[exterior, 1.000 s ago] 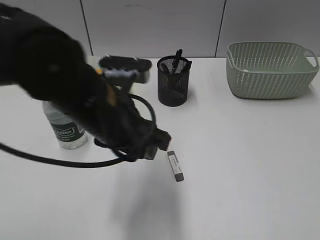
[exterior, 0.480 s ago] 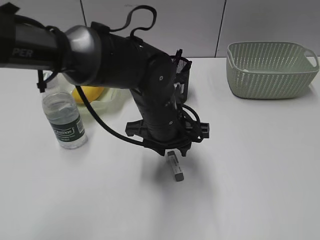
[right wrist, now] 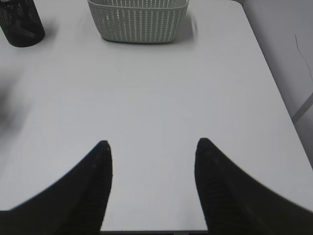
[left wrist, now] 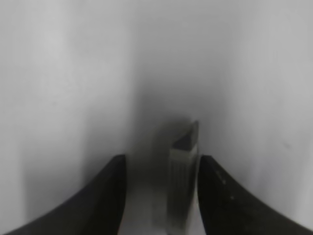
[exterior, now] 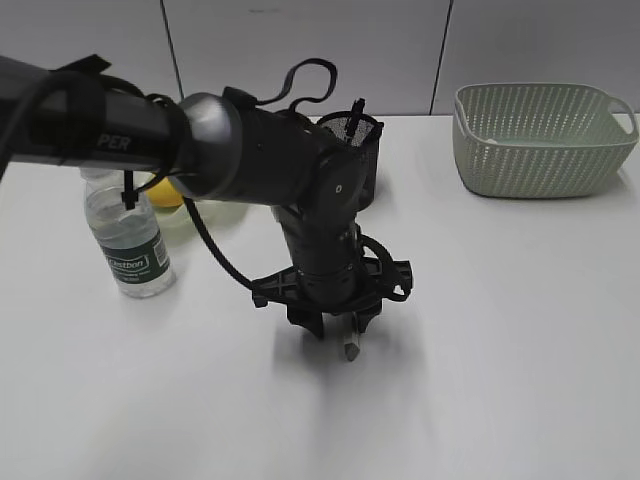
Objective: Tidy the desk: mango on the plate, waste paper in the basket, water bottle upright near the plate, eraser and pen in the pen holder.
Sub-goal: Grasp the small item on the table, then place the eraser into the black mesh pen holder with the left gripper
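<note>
The grey eraser (left wrist: 183,176) lies on the white desk (exterior: 500,330). It sits between the fingers of my left gripper (left wrist: 161,164), close to the right finger, with a gap on its left. The jaws are open around it. In the exterior view the left gripper (exterior: 335,325) points down at the desk and only the eraser's near end (exterior: 351,350) shows. The water bottle (exterior: 125,240) stands upright at the left. The mango (exterior: 163,192) and the plate (exterior: 205,212) are partly hidden behind the arm. The pen holder (exterior: 352,128) holds a black pen (exterior: 356,108). My right gripper (right wrist: 152,147) is open and empty. The waste paper is out of view.
The sage-green basket (exterior: 540,135) stands at the back right and also shows in the right wrist view (right wrist: 139,19). The pen holder appears at the top left of that view (right wrist: 19,24). The desk's right edge (right wrist: 274,93) runs beside the right gripper.
My left arm has swung right from the bottle and come down over the eraser. The open fingers now straddle it, hiding most of it in the exterior view.
</note>
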You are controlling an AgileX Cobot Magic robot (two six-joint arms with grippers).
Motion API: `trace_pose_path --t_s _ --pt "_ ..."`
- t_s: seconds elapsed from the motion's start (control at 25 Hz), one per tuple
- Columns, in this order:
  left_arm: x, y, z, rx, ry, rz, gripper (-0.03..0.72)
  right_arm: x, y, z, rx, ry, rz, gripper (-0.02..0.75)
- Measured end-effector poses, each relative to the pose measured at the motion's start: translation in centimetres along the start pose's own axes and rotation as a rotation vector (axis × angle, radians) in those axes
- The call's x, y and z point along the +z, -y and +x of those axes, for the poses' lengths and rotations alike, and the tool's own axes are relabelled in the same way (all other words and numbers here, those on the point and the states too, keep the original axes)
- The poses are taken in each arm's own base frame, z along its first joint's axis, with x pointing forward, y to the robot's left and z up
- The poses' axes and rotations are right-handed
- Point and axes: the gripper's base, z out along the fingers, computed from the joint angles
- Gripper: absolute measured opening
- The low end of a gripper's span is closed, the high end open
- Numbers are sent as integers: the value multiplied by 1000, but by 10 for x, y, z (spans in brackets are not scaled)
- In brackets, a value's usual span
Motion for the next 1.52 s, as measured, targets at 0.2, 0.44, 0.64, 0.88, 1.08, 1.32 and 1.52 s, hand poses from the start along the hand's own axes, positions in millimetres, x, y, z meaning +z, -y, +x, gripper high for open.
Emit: trace_pose_path --t_s 0.2,0.44,0.64,0.88,1.08,1.32,1.52 --pt "1 3 0 3 3 -9 294 0 0 0 0 0 -1 434" --pt "2 2 -1 29 10 -14 81 0 0 0 0 0 -1 434" --pt "-15 3 -12 223 151 -33 81 0 0 0 1 0 -1 434" --pt "-104 13 -58 417 607 247 81 0 0 0 1 0 -1 434" --pt "-137 9 -102 564 981 544 81 0 0 0 1 0 -1 434" --pt "-100 -25 -138 534 996 514 81 0 0 0 1 0 -1 434" --pt "-82 -41 -152 510 998 515 81 0 0 0 1 0 -1 434"
